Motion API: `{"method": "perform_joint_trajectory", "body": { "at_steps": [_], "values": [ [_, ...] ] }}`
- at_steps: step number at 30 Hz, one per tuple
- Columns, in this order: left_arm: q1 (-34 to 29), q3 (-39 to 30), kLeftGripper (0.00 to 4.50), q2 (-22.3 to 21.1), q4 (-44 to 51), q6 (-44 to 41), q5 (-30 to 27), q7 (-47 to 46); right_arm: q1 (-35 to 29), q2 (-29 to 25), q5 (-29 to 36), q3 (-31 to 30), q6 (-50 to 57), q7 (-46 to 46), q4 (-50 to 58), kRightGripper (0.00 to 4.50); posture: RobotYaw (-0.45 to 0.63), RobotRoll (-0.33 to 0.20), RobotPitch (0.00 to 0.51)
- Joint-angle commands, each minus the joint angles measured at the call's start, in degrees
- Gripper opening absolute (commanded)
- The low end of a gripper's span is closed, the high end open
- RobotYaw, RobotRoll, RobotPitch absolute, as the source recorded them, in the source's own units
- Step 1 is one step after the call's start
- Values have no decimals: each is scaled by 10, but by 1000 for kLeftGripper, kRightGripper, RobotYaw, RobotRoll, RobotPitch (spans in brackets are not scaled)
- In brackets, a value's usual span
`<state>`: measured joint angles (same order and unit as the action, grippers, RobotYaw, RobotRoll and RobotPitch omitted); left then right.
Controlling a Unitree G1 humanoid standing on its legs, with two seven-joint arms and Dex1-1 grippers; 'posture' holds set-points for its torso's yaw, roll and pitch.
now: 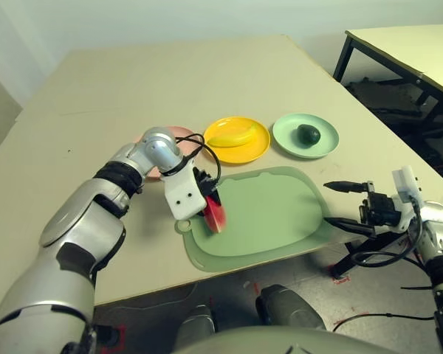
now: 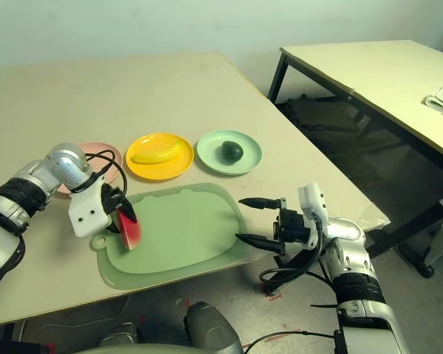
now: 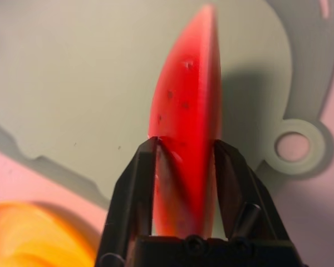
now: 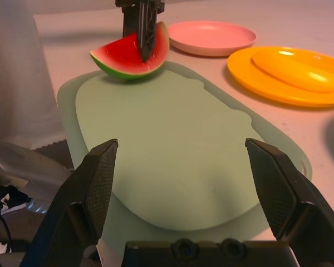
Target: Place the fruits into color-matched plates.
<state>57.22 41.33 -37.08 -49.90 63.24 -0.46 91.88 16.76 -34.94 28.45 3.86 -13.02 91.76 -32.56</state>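
Watermelon wedge (image 4: 131, 57) sits pinched between the left gripper's (image 2: 122, 210) two fingers, over the green mat's (image 1: 269, 214) ring-tab end. Pink plate (image 4: 210, 36) lies bare just beyond. The right gripper (image 2: 245, 220), spread wide, hovers off the mat's right edge.

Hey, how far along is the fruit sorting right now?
Two of three look done: the banana lies in the yellow plate and the avocado in the green plate. The left claw grips the watermelon wedge over the mat. Left: setting it in the pink plate.
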Motion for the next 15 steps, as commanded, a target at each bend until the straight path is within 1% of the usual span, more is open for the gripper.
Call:
{"method": "perform_joint_trajectory", "body": {
  "at_steps": [1,3,10,15],
  "values": [
    [-12,10,1221,-1,3,-13,8,6,0,-1,-12,6,-5,1,-7,4500,-287,0,0],
    [-10,12,1147,-3,2,-18,9,6,3,-1,-15,6,-9,2,-15,4500,-285,0,1],
    [-10,16,1147,-9,6,-32,4,6,8,4,-18,7,-13,1,-20,4500,-282,0,0],
    [-1,28,1147,-21,13,-46,-9,6,11,6,-22,5,-13,0,-21,4500,-278,0,2]
  ]
}}
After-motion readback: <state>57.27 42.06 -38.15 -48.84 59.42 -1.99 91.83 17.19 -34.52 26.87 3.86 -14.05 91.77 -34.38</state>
